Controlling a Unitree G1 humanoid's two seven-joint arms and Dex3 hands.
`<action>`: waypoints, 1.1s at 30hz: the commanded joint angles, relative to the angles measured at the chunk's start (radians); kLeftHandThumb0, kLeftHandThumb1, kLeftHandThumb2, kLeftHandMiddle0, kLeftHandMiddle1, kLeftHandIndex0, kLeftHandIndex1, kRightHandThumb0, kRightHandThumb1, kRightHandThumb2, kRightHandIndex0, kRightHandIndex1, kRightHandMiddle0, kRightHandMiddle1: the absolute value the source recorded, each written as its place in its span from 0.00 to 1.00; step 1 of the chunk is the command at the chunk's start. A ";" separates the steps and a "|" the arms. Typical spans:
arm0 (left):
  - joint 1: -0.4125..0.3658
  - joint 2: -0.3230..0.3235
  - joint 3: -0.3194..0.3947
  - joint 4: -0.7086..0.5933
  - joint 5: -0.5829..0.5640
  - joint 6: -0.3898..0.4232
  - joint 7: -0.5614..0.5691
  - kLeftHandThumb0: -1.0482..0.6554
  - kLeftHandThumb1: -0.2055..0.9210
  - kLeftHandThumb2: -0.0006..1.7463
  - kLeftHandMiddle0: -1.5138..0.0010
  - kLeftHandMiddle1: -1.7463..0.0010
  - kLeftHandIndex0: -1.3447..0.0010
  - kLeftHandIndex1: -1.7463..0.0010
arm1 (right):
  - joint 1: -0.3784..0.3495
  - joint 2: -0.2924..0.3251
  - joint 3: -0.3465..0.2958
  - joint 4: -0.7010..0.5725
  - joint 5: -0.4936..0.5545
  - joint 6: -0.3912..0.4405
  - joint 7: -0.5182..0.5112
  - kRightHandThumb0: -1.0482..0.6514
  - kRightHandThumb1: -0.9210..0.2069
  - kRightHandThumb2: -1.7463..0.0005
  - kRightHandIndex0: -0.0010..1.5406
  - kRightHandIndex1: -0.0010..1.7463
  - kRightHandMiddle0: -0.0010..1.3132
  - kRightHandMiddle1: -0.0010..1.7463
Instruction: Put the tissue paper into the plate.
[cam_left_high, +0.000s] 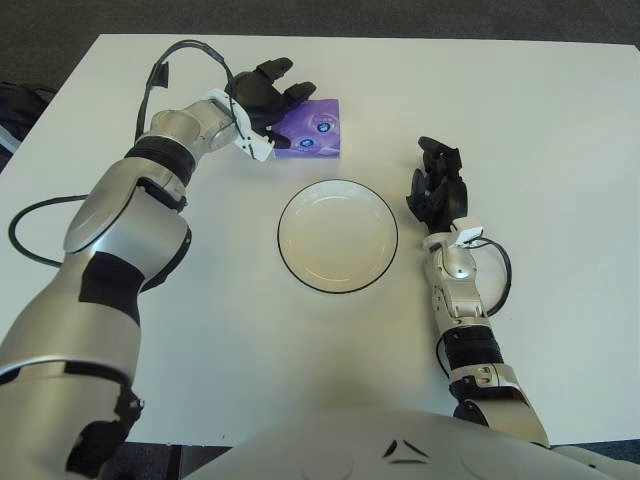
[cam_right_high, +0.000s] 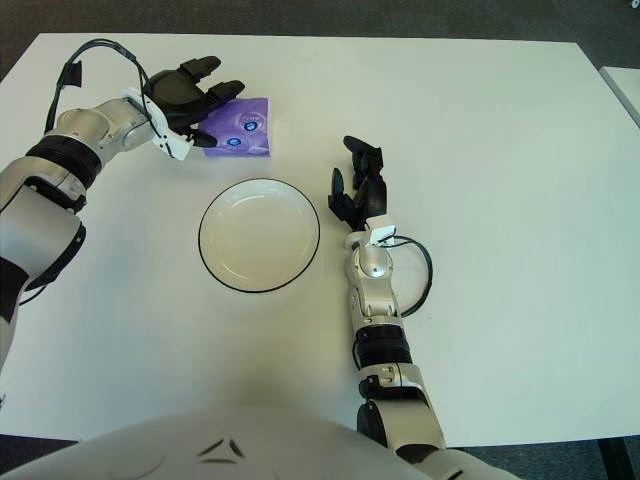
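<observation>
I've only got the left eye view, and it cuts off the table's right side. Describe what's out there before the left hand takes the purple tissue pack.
Observer: The right eye view shows only the far part of the white table's right edge, with dark floor beyond it.
Operator: Report anything on that floor.
Observer: Only a pale corner of another surface at the frame edge, apart from the table. I cannot tell what it is.
Operator: Check the space around the right hand.
Observer: The table's far right corner shows too, far right of the right hand, which is to the right of the black-rimmed white plate. The left hand is spread at the purple tissue pack.
</observation>
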 joint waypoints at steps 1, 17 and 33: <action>0.026 0.005 -0.012 0.006 0.009 0.002 0.015 0.00 1.00 0.50 0.97 1.00 1.00 0.90 | 0.079 0.003 -0.007 0.056 0.005 0.089 -0.012 0.29 0.05 0.63 0.20 0.15 0.00 0.55; 0.034 -0.026 -0.032 0.018 0.006 0.003 0.048 0.00 1.00 0.49 0.96 0.99 1.00 0.91 | 0.072 0.006 -0.004 0.070 0.002 0.090 -0.026 0.29 0.05 0.63 0.19 0.15 0.00 0.54; 0.023 -0.072 -0.027 0.020 0.002 0.002 0.089 0.01 1.00 0.49 0.94 0.99 1.00 0.89 | 0.061 0.005 -0.007 0.090 0.002 0.085 -0.043 0.28 0.04 0.64 0.19 0.15 0.00 0.55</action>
